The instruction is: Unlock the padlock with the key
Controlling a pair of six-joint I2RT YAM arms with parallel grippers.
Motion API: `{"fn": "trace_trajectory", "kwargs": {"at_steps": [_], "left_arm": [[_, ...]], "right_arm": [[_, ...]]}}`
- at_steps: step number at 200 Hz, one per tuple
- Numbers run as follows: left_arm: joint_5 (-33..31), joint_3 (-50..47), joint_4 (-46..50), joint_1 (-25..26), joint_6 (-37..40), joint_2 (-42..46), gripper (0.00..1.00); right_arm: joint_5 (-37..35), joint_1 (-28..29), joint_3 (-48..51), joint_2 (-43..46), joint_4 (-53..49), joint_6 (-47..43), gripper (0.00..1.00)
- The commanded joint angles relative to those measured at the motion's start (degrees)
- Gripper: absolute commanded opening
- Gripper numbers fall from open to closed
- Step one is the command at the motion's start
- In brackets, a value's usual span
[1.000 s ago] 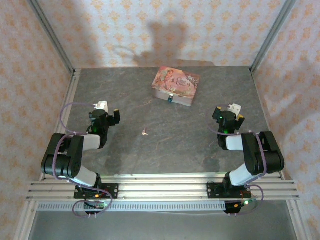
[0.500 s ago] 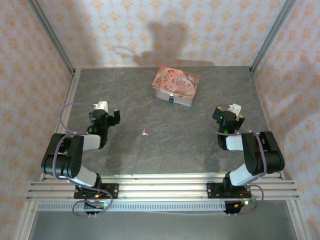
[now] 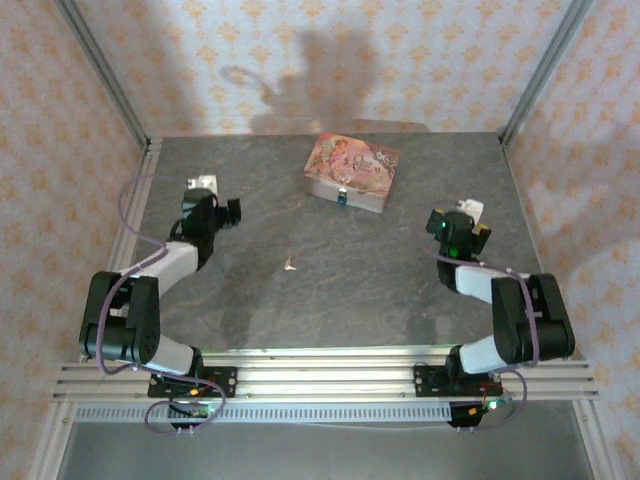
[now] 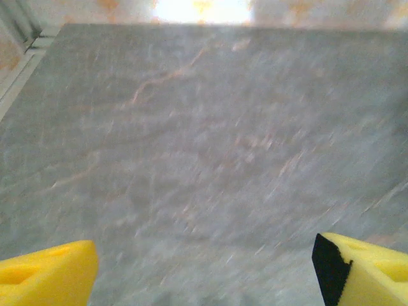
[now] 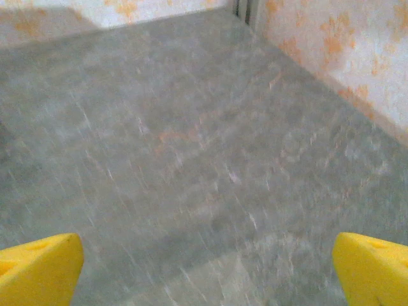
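Well, I count one key (image 3: 290, 265) on the grey table (image 3: 400, 280), one padlock (image 3: 341, 198) on one pink box (image 3: 352, 165) front; left tool (image 4: 204, 268) and right tool (image 5: 207, 268) both gape empty; patterned wallpaper (image 3: 400, 60) surrounds.

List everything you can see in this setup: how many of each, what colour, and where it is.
pink picture-printed tin box: one, pink lid and silvery sides, far middle of the table
tiny blue padlock: one, blue, on the box's near face
tiny silvery metal key: one, pale, lying near the table's centre, apart from the box
grey stone-patterned table: one, grey, under everything
aluminium rails: several, silver, along the near edge
left gripper: one, yellow fingertips, open, above bare table on the left
right gripper: one, yellow fingertips, open, above bare table on the right
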State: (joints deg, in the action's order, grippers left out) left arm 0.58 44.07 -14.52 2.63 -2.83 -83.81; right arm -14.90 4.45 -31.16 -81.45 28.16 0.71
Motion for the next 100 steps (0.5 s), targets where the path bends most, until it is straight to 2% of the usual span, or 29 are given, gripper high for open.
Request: {"fn": "trace_trajectory", "kwargs": {"at_steps": [1, 24, 39, 64, 100], "left_arm": [[4.9, 8.2, 15.9, 1.0, -7.7, -0.9, 0.87], [7.2, 20.0, 23.7, 3.7, -14.2, -7.4, 0.87], [11.0, 30.2, 28.2, 5.7, -15.3, -14.2, 0.87], [19.0, 51.9, 38.0, 7.4, -16.6, -30.0, 0.81], [22.4, 74.9, 45.8, 9.7, -17.1, -46.2, 0.81]], "right_arm": [[0.9, -0.1, -12.4, 3.8, -22.6, 7.6, 0.99], [8.4, 0.1, -22.0, 0.0, -33.9, 20.7, 1.0], [12.2, 2.9, -28.6, -5.4, -39.1, 26.5, 1.0], [10.5, 8.7, -42.0, -16.2, -48.9, 30.8, 0.99], [16.0, 9.9, -52.4, -26.3, -52.8, 34.5, 1.0]]}}
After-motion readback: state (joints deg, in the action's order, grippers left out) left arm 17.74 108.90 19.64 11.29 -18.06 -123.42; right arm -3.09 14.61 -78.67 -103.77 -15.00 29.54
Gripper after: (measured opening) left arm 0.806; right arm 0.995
